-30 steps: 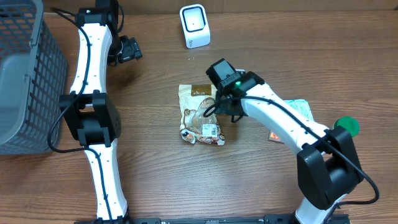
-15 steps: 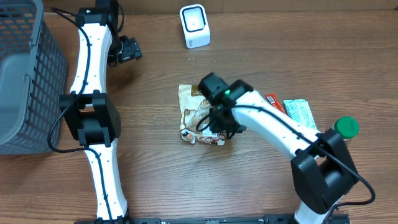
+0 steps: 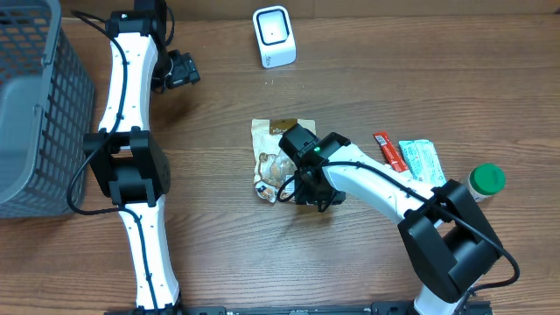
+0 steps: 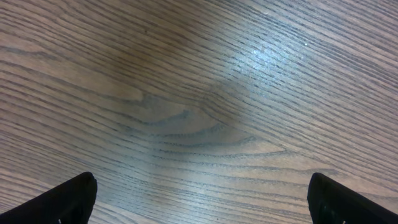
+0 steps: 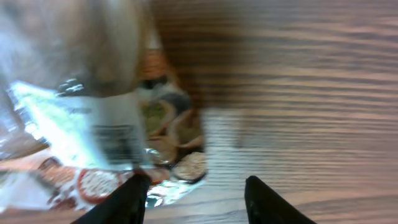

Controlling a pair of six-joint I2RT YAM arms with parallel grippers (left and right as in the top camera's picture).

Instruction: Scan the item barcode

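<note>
Since the scanner (image 3: 274, 37) stands well apart, I hold the right gripper (image 5: 196, 196) low over the snack pouch (image 3: 271, 140) at centre, jaws apart, clamping nothing; the left gripper (image 4: 205, 200) hangs wide open, out of the way.

The left arm (image 3: 127, 87) stretched away along the left side of the surface (image 3: 219, 262), and the left hand (image 3: 181, 70) hung near the far edge with its fingers (image 4: 68, 199) spread wide. The right arm (image 3: 385, 184) bent in toward the middle; the right hand (image 3: 306, 185) pointed down, fingers (image 5: 134, 196) partly apart.
</note>
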